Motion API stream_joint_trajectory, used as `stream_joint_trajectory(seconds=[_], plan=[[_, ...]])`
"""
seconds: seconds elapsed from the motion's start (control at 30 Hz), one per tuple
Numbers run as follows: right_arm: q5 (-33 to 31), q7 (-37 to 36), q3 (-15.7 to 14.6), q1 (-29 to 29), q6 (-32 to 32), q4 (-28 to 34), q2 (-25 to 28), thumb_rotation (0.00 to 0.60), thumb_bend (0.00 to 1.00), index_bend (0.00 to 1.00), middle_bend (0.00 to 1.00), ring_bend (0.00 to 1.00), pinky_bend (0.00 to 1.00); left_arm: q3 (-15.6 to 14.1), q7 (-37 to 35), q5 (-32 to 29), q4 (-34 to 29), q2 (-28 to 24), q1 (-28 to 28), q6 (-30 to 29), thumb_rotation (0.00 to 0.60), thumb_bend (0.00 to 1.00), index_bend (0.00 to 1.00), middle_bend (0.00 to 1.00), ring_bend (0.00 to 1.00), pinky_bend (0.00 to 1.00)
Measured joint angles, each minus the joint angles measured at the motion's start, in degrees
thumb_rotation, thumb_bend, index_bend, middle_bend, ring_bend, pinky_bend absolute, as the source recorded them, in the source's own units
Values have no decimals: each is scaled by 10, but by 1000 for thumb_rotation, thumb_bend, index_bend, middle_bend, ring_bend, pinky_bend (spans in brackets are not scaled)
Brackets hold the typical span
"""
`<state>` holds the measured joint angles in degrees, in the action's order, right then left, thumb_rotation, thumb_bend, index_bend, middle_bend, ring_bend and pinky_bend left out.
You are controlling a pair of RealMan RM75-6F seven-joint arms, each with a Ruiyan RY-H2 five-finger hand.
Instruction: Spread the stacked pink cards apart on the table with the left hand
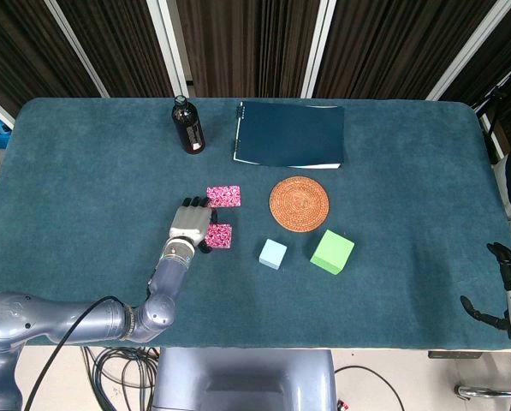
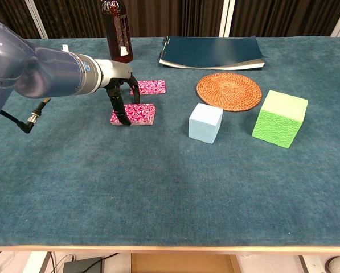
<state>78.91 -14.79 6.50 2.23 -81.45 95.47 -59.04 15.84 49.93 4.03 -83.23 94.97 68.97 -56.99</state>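
Two pink patterned cards lie apart on the blue cloth. The far card (image 1: pixel 223 196) (image 2: pixel 151 87) lies flat by itself. The near card (image 1: pixel 220 235) (image 2: pixel 140 114) is thicker; whether it is more than one card I cannot tell. My left hand (image 1: pixel 190 224) (image 2: pixel 119 85) stands over the near card's left end, fingers pointing down. It pinches that end between a finger at the front and fingers at the back. My right hand (image 1: pixel 505 289) hangs off the table's right edge, fingers apart, holding nothing.
A dark bottle (image 1: pixel 187 127) (image 2: pixel 116 31) stands behind the cards. A dark blue notebook (image 1: pixel 291 134) (image 2: pixel 212 52) lies at the back. To the right of the cards are a woven coaster (image 1: pixel 299 204) (image 2: pixel 229 91), a light blue cube (image 1: pixel 272 253) (image 2: pixel 205 123) and a green cube (image 1: pixel 332 251) (image 2: pixel 279 118).
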Motion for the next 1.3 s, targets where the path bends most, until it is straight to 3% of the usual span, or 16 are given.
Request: stream_joint_trajectory(seconds=[1.3], plan=[[-13, 2, 3, 0, 6, 8, 2, 600, 250, 78, 51, 129, 177, 2, 12, -2, 12, 10, 3, -7, 600, 249, 466, 135, 10, 0]])
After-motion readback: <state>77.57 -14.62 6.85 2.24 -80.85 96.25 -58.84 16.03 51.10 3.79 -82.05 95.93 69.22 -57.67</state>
